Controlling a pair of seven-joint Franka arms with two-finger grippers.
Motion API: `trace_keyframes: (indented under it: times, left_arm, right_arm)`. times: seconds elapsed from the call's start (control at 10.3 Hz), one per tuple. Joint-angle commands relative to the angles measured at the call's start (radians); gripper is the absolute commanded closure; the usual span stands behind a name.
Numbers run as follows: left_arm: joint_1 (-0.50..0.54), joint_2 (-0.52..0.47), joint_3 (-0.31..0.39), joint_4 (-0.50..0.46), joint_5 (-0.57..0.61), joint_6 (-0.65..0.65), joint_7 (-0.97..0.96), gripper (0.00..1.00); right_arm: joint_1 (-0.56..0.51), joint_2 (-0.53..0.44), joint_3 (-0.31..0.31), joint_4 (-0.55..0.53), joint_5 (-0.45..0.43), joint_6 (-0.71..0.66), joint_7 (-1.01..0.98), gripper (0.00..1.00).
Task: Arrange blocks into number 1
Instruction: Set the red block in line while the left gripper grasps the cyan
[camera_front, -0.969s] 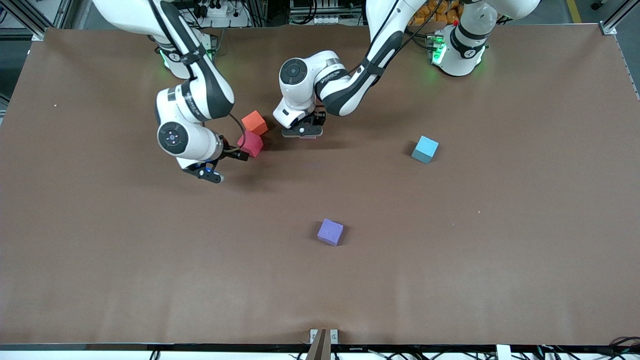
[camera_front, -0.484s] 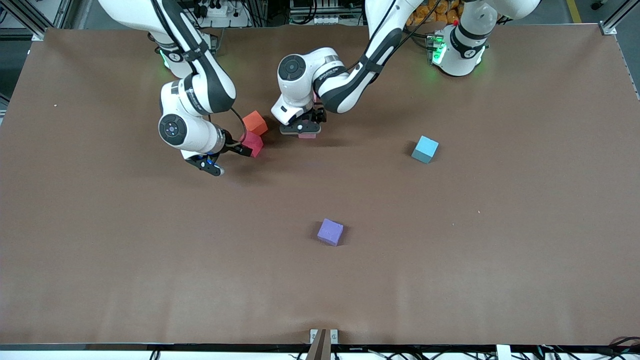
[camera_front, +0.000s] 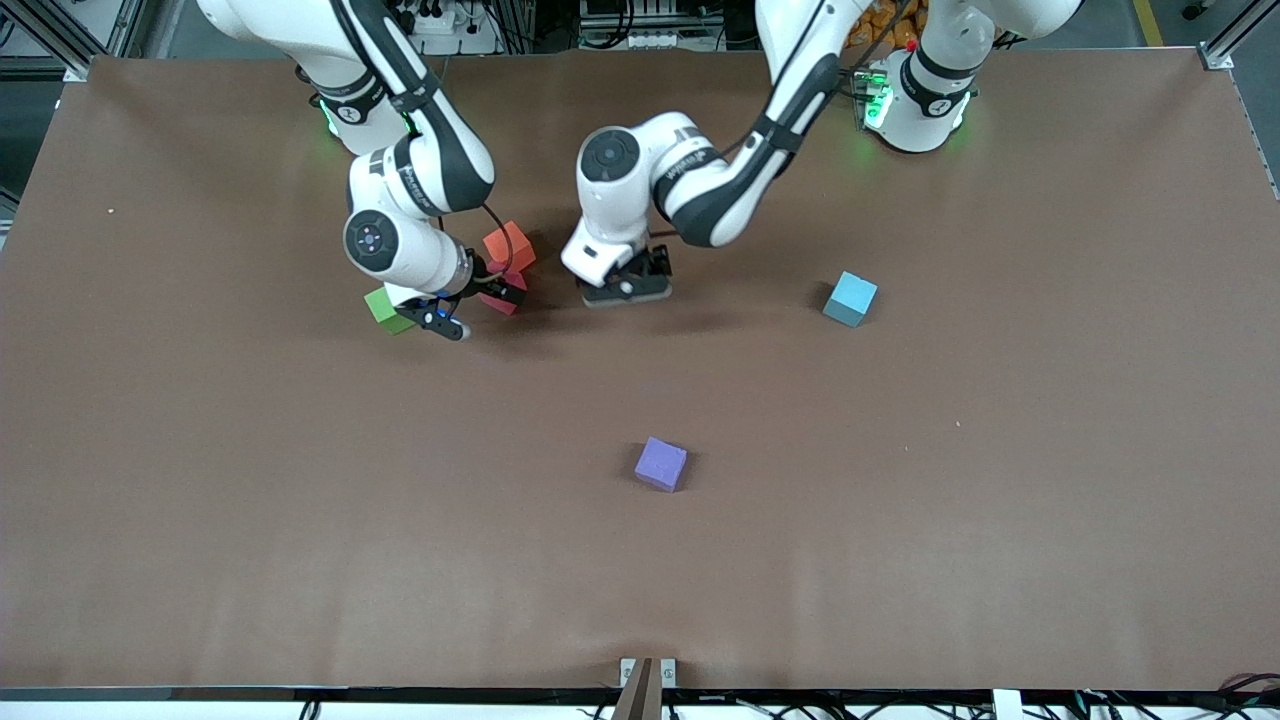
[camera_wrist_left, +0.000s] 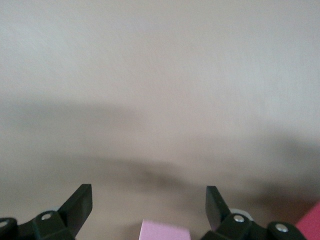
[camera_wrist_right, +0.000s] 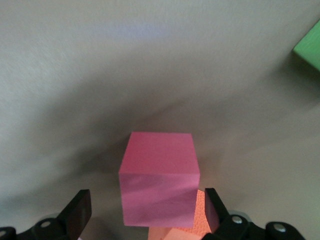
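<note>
The left gripper (camera_front: 628, 290), fingers spread, is hovering above a pink block (camera_wrist_left: 165, 231), seemingly free. The right gripper (camera_front: 465, 305), also spread, is straddling the red block (camera_wrist_right: 159, 177) at the frame's upper centre, touching the orange block (camera_front: 509, 246).

Light: bright and even, coming from above.
Shadows: soft dark patches on the bench (camera_front: 900, 500) under both arms.
Focus: left wrist view blurred; front view sharp.
</note>
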Motion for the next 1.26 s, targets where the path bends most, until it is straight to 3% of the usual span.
trace_keyframes:
  times: [0.0,0.29,0.48,0.68,0.87,1.16]
  left_arm:
    - [-0.003,0.034,0.072,0.05,0.017,0.004,-0.131,0.0]
    - [0.073,0.048,0.095,0.078,-0.037,-0.011,-0.171,0.0]
    - [0.113,0.042,0.094,0.068,-0.032,-0.096,-0.094,0.0]
    - [0.168,0.004,0.091,0.015,-0.035,-0.159,0.011,0.0]
    - [0.197,-0.07,0.092,-0.119,-0.024,-0.16,0.12,0.0]
    - [0.283,-0.283,0.092,-0.373,-0.015,-0.131,0.343,0.0]
  right_arm:
    - [0.019,-0.021,-0.003,-0.031,0.026,0.023,0.006,0.0]
    - [0.028,0.005,-0.003,-0.035,0.026,0.051,-0.003,0.03]
    - [0.028,0.013,-0.003,-0.034,0.026,0.062,-0.006,0.41]
    - [0.027,0.013,-0.003,-0.025,0.026,0.06,-0.008,0.99]
    - [0.028,0.013,-0.003,0.008,0.026,0.04,-0.006,1.0]
    - [0.061,0.036,-0.005,0.128,0.019,-0.003,-0.002,1.0]
